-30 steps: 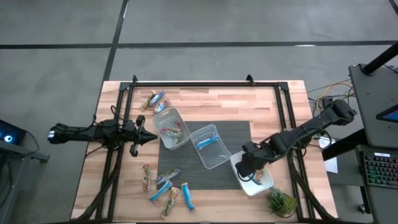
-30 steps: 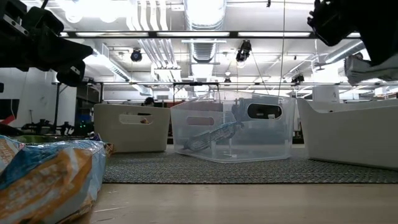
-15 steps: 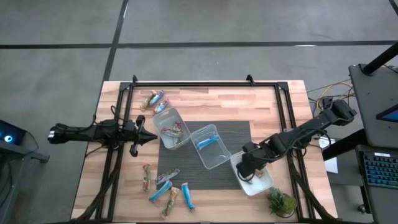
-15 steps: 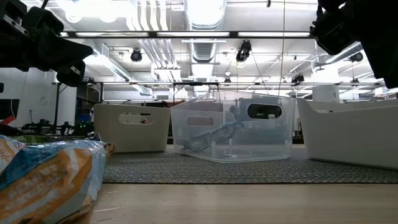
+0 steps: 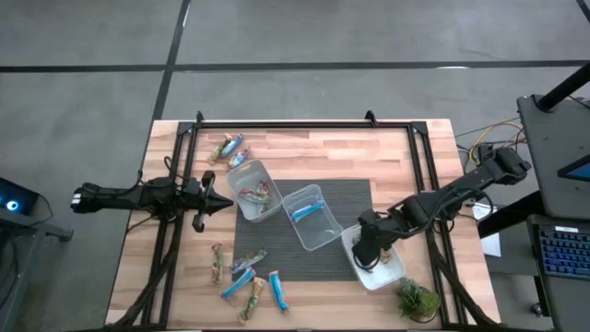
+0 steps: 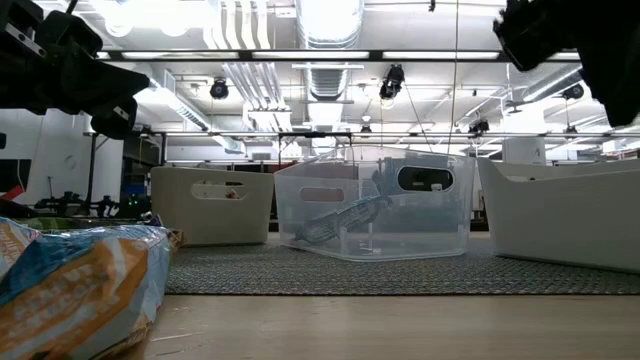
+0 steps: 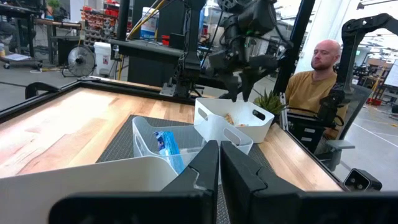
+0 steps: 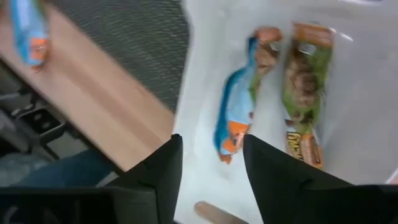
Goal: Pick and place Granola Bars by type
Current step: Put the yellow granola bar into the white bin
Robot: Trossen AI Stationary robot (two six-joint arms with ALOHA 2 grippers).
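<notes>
My right gripper stands open above the white tub at the table's near right, pointing steeply down and touching nothing. In that tub lie a blue granola bar and a green-and-tan one. The middle clear tub holds a blue bar, and the left tub holds a few bars. Loose bars lie at the far left and near left of the table. My left gripper waits shut and level at the left edge.
A dark mat lies under the tubs. A small green plant stands at the near right corner, close to the white tub. A black frame runs around the table. A person sits beyond the table's right side.
My right gripper has stayed over the white tub and rolled a little about its own axis. The pale bar end that hung from it in the low view a second ago no longer shows there: it has let go of the bar.
</notes>
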